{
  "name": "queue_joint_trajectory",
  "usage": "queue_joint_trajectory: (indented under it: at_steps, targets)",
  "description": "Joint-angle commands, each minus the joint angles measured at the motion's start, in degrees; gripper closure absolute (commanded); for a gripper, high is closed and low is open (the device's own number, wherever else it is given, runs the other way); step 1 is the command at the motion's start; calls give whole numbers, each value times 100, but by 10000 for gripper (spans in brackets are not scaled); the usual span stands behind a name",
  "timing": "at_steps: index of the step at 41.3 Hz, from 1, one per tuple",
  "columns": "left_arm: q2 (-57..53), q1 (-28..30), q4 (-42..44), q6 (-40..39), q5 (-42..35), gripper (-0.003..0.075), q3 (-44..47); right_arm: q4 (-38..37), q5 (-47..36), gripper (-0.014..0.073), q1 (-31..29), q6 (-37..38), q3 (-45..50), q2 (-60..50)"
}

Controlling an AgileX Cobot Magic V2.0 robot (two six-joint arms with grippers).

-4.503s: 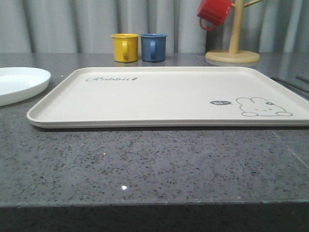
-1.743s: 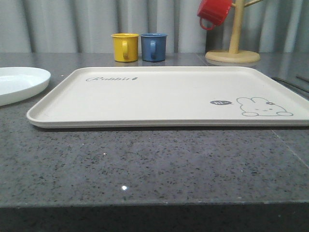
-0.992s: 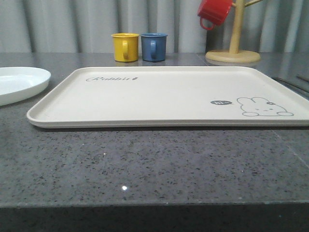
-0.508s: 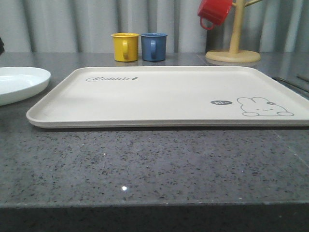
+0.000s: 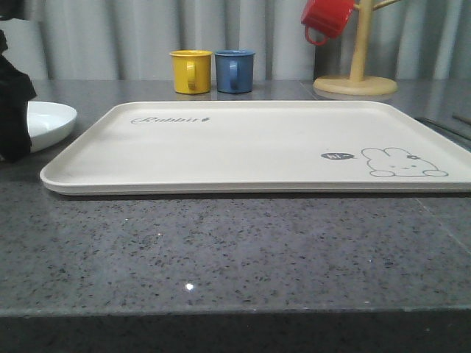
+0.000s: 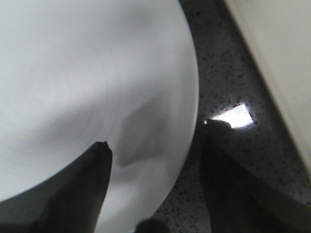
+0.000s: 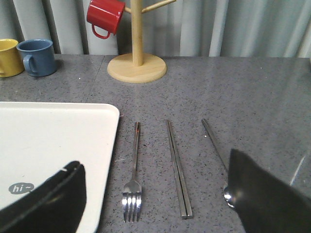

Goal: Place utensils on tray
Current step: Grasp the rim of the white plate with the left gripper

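The cream tray [image 5: 250, 140] with the rabbit drawing lies across the middle of the counter with nothing on it. The utensils lie on the counter just off its right edge, in the right wrist view: a fork [image 7: 133, 171] nearest the tray [image 7: 53, 141], then chopsticks [image 7: 176, 167], then a spoon [image 7: 215, 141] whose bowl is partly hidden behind a finger. My right gripper [image 7: 153, 162] hangs open above them, holding nothing. My left gripper [image 6: 155, 138] is open over the rim of the white plate [image 6: 87, 82]; its arm [image 5: 11, 103] shows dark at the left edge.
A white plate [image 5: 50, 121] sits left of the tray. Yellow mug [image 5: 190, 71] and blue mug [image 5: 234, 70] stand behind the tray. A wooden mug tree [image 5: 358, 77] with a red mug [image 5: 326, 18] stands at the back right.
My left arm has come into the front view from the left and now covers part of the white plate. The tray and mugs have not moved.
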Motion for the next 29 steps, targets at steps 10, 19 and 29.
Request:
queue_joint_trajectory:
  at_steps: [10, 19, 29]
  targets:
    - [-41, -37, 35, 45, -122, 495, -190, 0, -430, -24, -39, -26, -217, 65]
    - [-41, -37, 57, 55, -109, 737, -190, 0, -430, -24, -39, -26, -217, 65]
    - [-194, -192, 110, 55, 181, 739, -644, 0, -430, -24, -39, -26, -217, 65]
